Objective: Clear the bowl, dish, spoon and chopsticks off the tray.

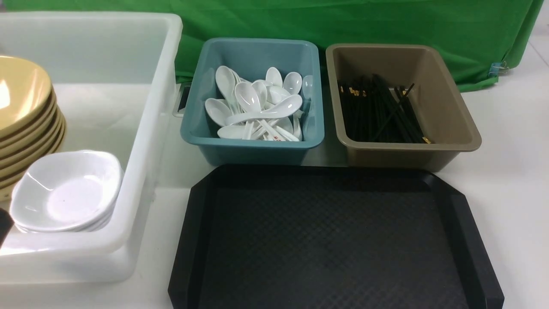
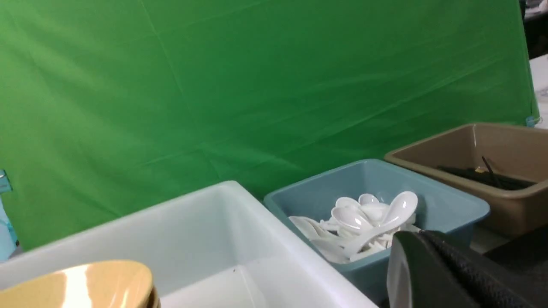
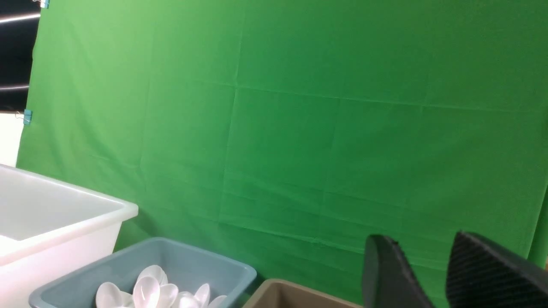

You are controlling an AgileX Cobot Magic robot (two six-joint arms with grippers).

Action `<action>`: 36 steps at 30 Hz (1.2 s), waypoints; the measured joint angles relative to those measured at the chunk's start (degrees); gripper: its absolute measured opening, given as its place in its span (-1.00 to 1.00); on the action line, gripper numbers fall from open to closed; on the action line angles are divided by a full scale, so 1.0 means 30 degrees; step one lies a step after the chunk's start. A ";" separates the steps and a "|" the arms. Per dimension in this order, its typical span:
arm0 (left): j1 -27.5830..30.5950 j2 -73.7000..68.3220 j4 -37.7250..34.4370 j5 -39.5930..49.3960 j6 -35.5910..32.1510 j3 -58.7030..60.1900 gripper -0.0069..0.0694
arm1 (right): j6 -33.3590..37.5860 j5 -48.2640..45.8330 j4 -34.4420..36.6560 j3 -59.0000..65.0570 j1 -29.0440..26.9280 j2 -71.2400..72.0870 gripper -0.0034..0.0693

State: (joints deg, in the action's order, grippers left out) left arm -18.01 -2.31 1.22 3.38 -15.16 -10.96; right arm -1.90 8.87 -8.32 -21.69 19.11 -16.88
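The black tray (image 1: 334, 240) lies bare at the front of the table. Mustard-tan bowls (image 1: 21, 98) are stacked in the white tub, with white dishes (image 1: 64, 193) stacked in front of them. White spoons (image 1: 257, 107) are piled in the teal tub. Black chopsticks (image 1: 381, 111) lie in the brown tub. My left gripper (image 2: 421, 235) is shut with nothing in it, near the white tub's front. My right gripper (image 3: 421, 237) is open and empty, raised above the tubs and facing the green cloth. Neither gripper shows clearly in the front view.
The white tub (image 1: 146, 128) stands at the left, the teal tub (image 1: 253, 148) in the middle and the brown tub (image 1: 407, 150) at the right, the last two behind the tray. A green cloth (image 1: 343, 25) hangs at the back.
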 joint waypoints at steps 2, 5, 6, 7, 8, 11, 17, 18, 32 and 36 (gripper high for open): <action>0.0445 0.0118 -0.0407 0.0546 0.0503 0.0159 -0.81 | 0.0000 0.0001 0.0000 0.0000 0.0000 0.0000 -0.30; 0.1928 0.0527 -0.1148 0.1686 0.1154 0.0678 -0.81 | 0.0000 0.0001 0.0000 0.0000 0.0000 0.0000 -0.28; 0.2608 0.0668 -0.1231 0.2096 0.1387 0.0974 -0.81 | 0.0000 0.0001 0.0000 0.0000 0.0000 0.0000 -0.27; 0.3170 0.0721 -0.1281 0.2411 0.1537 0.1251 -0.81 | 0.0000 0.0001 0.0000 0.0000 0.0000 0.0000 -0.26; 0.3964 0.0717 -0.1329 0.2635 0.1842 0.1718 -0.81 | 0.0000 -0.0021 0.0000 0.0000 0.0000 0.0000 -0.26; 0.5478 0.0717 -0.1387 0.2809 0.3102 0.2822 -0.81 | 0.0000 -0.0077 0.0000 0.0000 0.0000 0.0000 -0.26; 0.6234 0.0717 -0.1417 0.3213 0.4016 0.3717 -0.81 | 0.0000 -0.0077 0.0000 0.0000 0.0000 0.0000 -0.26; 0.6234 0.0717 -0.1365 0.3305 0.4014 0.3767 -0.81 | 0.0000 -0.0077 0.0000 0.0000 0.0000 0.0000 -0.26; 0.6234 0.0717 -0.1309 0.3335 0.4014 0.3781 -0.81 | 0.0000 -0.0077 0.0000 0.0000 0.0000 0.0000 -0.25; 0.6234 0.0717 -0.1293 0.3335 0.4014 0.3781 -0.81 | 0.0000 -0.0077 0.0000 0.0000 0.0000 0.0000 -0.25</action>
State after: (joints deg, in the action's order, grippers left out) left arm 0.69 -0.16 -2.66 13.38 -3.12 0.39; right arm -1.90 8.64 -8.32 -21.69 19.11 -16.88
